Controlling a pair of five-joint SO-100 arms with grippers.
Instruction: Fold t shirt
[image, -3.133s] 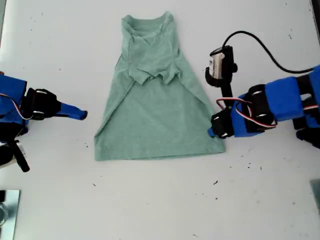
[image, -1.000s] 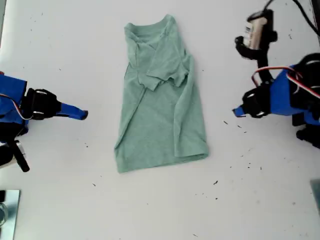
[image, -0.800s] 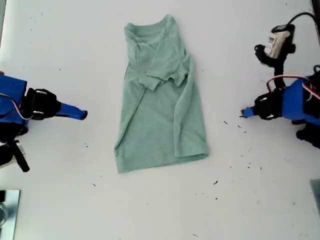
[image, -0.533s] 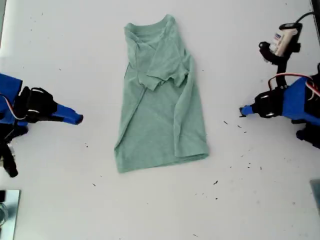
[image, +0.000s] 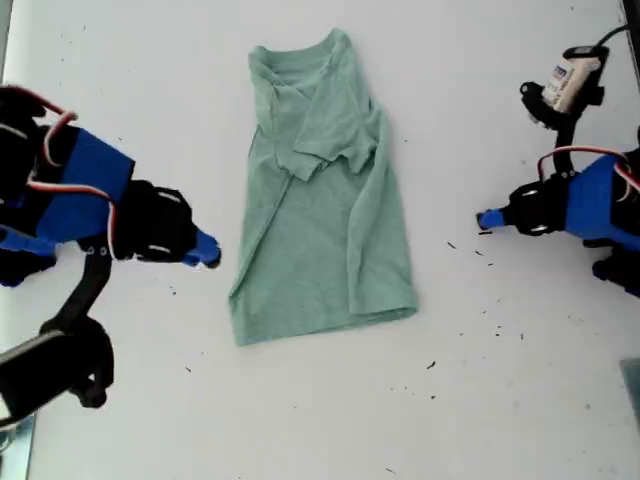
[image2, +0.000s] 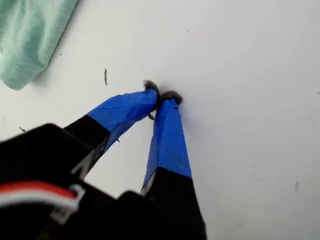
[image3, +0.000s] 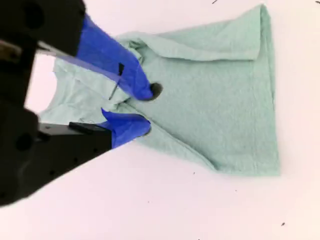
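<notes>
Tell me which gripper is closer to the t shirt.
My second gripper, on the exterior view's left: open, tips beside the edge of the t shirt. My first gripper sits shut over the table, well apart.

t shirt (image: 322, 205): soft matt knit cloth, finely textured
table (image: 500, 400): smooth matt white surface, flecked with dark specks
my first gripper (image2: 161, 98): matt blue tape over black plastic
my second gripper (image3: 146, 108): the same
</notes>
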